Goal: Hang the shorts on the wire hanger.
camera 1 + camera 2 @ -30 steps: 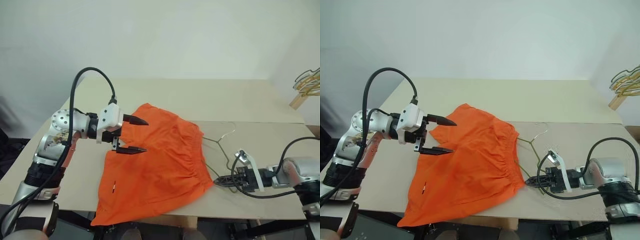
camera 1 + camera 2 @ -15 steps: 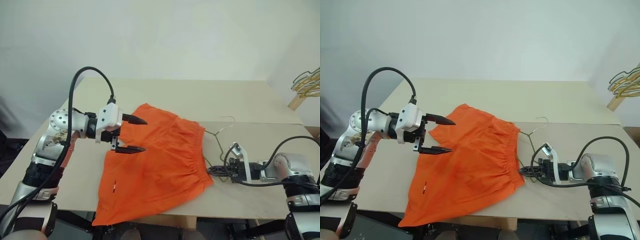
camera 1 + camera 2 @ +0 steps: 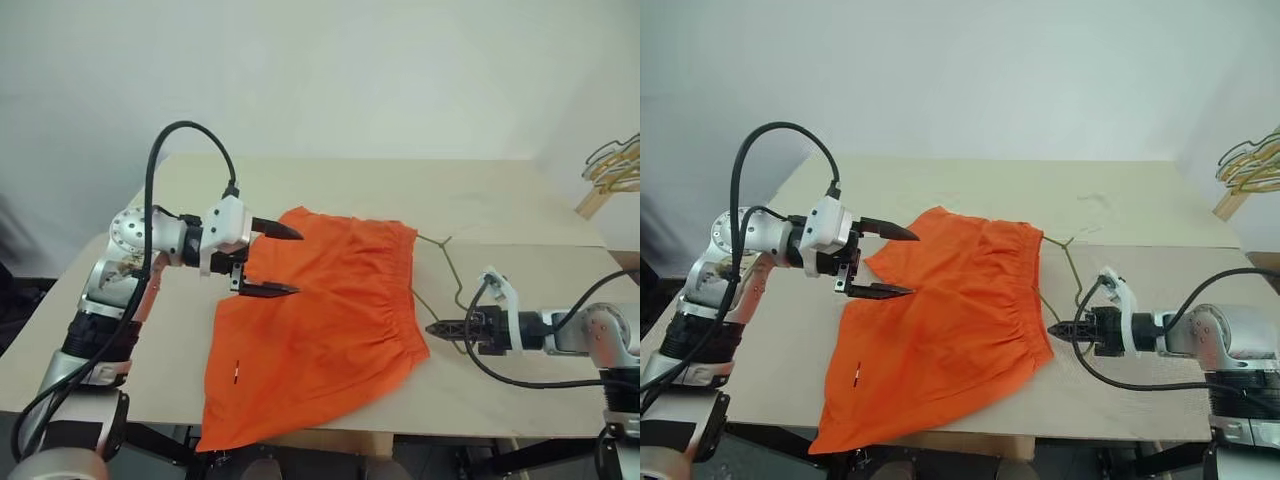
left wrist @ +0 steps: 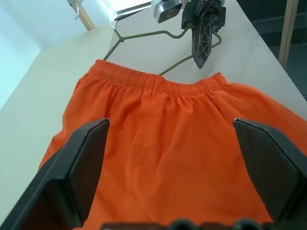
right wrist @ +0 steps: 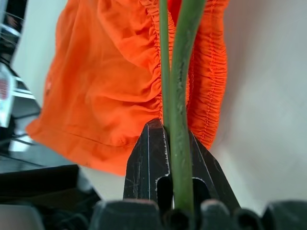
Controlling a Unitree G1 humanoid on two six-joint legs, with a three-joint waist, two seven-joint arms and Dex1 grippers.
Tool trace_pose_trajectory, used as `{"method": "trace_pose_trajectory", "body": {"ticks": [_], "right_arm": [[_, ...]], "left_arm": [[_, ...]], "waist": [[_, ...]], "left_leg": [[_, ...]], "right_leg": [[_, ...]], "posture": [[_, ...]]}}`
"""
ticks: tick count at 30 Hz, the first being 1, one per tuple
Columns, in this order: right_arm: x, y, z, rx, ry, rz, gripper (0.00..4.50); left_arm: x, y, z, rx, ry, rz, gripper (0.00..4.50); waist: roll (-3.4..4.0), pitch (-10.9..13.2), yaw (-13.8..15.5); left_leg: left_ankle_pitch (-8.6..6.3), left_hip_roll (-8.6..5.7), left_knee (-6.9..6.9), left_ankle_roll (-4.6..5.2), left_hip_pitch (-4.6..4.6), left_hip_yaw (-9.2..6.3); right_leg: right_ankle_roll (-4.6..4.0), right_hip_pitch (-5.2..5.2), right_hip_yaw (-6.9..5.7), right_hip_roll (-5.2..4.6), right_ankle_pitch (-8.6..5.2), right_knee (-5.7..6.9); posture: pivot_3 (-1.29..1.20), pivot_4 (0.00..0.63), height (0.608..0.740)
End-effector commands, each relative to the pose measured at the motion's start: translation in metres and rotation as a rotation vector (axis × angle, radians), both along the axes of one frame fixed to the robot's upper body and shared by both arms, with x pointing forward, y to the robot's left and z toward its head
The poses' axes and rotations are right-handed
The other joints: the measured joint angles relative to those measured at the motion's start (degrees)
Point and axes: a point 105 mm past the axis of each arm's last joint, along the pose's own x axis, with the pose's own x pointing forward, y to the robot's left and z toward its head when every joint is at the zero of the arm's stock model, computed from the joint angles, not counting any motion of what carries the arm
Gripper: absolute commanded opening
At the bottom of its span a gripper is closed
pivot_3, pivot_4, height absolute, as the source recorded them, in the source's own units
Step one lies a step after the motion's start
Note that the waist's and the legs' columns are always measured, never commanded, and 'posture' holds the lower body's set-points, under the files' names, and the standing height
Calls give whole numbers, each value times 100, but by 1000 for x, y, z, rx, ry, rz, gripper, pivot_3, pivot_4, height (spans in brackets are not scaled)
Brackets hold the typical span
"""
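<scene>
One pair of shorts (image 3: 320,310), one wire hanger (image 3: 448,275) and two grippers share the scene, with a separate bunch of hangers (image 3: 612,165) at the far right edge beside a wooden rack (image 3: 595,203).

The counter (image 3: 400,195) is a pale beige board top made of more than one panel — a seam runs across it behind the shorts — and it stands against a plain white wall (image 3: 320,70).

The shorts are bright orange, spread flat near the counter's front edge, with the gathered elastic waistband turned toward the robot's right and the legs toward its left; the hem of the nearer leg reaches the front edge. A small white mark (image 3: 236,368) shows on the fabric low on the left side.

The wire hanger is thin and olive-grey, held up by the right gripper beside the waistband on the right, part of its frame running in at the waist opening.

The left gripper (image 3: 272,260) hovers over the far left part of the shorts, jaws spread wide and holding nothing. The right gripper (image 3: 440,327) sits near the waistband's front corner — its jaws are pinched tight on the hanger's wire, which the right wrist view shows passing between the two black fingers (image 5: 148,163).
</scene>
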Motion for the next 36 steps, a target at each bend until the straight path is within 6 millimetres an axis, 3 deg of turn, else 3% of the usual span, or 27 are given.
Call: {"method": "trace_pose_trajectory", "body": {"ticks": [1,6,13,17,29,36], "right_arm": [[15,22,38,-149,-347,104,0],[16,52,47,-281,-580,275,0],[12,67,40,-394,-654,437,0],[11,71,39,-418,-652,491,0],[10,74,39,-470,-639,544,0],[8,74,42,-485,-637,545,0]], "left_arm": [[11,-3,18,4,-88,-16,4476],[32,2,43,19,-171,-2,4476],[37,19,69,98,-214,-43,4476],[32,16,52,206,-191,-101,4476],[45,8,2,476,-174,-150,4476],[50,7,-11,543,-216,-155,2492]], "waist": [[0,0,-45],[0,0,-132],[0,0,-289],[0,0,-380],[0,0,-378],[0,0,-422]], "left_leg": [[0,0,1,0,-1,0],[0,-1,0,0,-9,0],[0,-4,5,-1,-32,-3],[2,-5,7,-2,-45,-5],[3,-6,24,-5,-78,-13],[4,-6,27,-5,-77,-14]], "right_leg": [[0,0,0,-1,0,0],[1,-7,-2,0,0,-5],[1,-30,-3,-3,0,0],[1,-48,0,-4,0,8],[1,-78,-5,-4,0,17],[1,-79,-4,-3,0,26]], "posture": [[-60,0,740],[-78,0,740],[-71,0,740],[-68,0,740],[-93,0,740],[-108,0,740]]}}
